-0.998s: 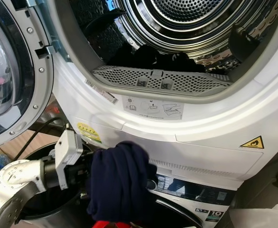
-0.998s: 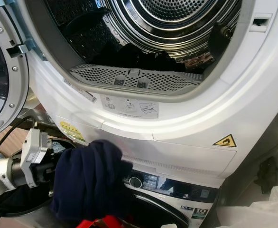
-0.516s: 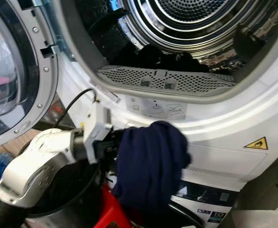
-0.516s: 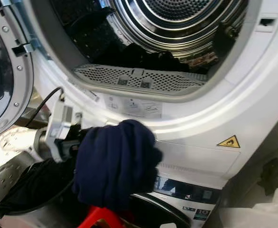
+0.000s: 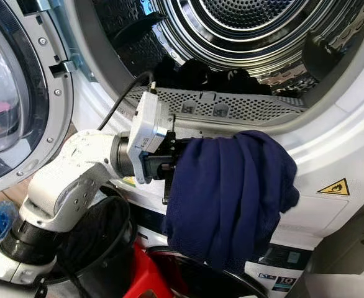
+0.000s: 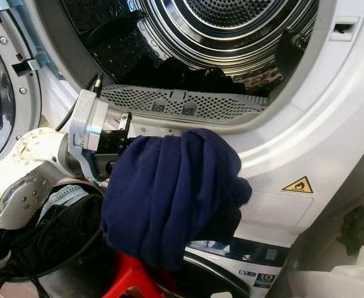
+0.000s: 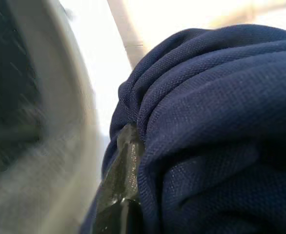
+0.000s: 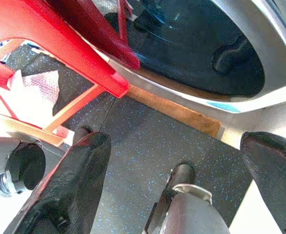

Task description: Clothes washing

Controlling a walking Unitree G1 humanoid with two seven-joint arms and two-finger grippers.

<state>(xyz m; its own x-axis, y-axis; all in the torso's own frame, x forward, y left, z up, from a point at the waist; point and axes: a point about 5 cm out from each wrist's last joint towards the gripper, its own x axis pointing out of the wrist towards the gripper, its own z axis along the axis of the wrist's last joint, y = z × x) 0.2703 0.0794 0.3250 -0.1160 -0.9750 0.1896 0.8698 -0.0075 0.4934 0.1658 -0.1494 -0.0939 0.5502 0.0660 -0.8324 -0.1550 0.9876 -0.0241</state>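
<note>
At the dryer's grey perforated lint-filter sill [image 5: 232, 108], your left gripper [image 5: 169, 164] clamps the bunched navy knit garment [image 5: 228, 192], whose hanging bulk could snag the rim and slip free.

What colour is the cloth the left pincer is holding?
Dark navy blue cloth, plain, clearest in the left eye view.

Left arm [image 5: 70, 180]: raised and bent at the elbow, forearm reaching forward and to the robot's right, wrist level. Left gripper [image 5: 176, 161]: buried in a bunched navy garment [image 5: 232, 192], fingers clamped on the cloth; one black finger [image 7: 121, 170] shows in the wrist view, pressed into the folds. Right gripper [image 8: 172, 161]: hangs low, pointing at the floor, its two black fingers spread wide apart, nothing between them.
</note>
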